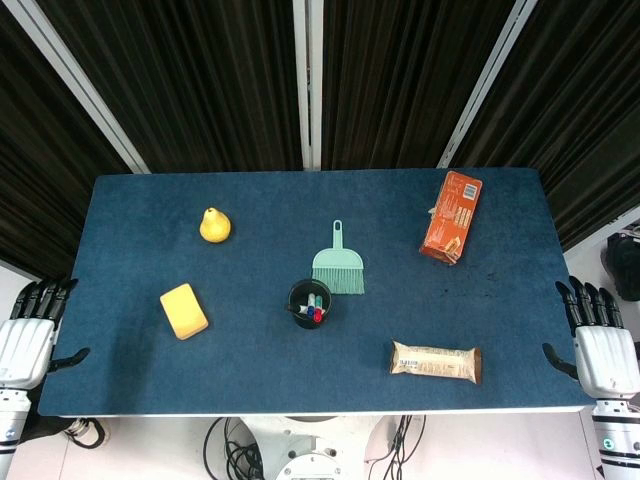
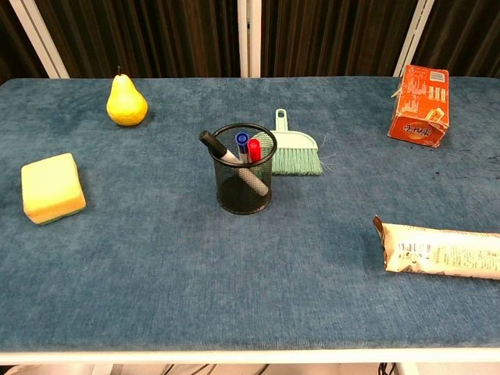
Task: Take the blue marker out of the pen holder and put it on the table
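A black mesh pen holder point(image 1: 309, 303) point(image 2: 244, 169) stands upright near the middle of the blue table. Three markers stick out of it: a blue-capped marker point(image 2: 242, 141), a red-capped marker point(image 2: 255, 148) beside it, and a black-capped marker point(image 2: 216, 146) leaning left. My left hand point(image 1: 32, 330) lies off the table's left edge, fingers apart and empty. My right hand point(image 1: 598, 340) lies off the right edge, fingers also spread and empty. Both hands are far from the holder and show only in the head view.
A green hand brush point(image 1: 338, 264) point(image 2: 294, 151) lies just behind the holder. A yellow sponge point(image 1: 184, 310) point(image 2: 51, 187) and a yellow pear point(image 1: 214, 226) point(image 2: 126, 101) are to the left. An orange box point(image 1: 451, 216) point(image 2: 419, 105) and a wrapped snack bar point(image 1: 436, 361) point(image 2: 439, 249) are to the right.
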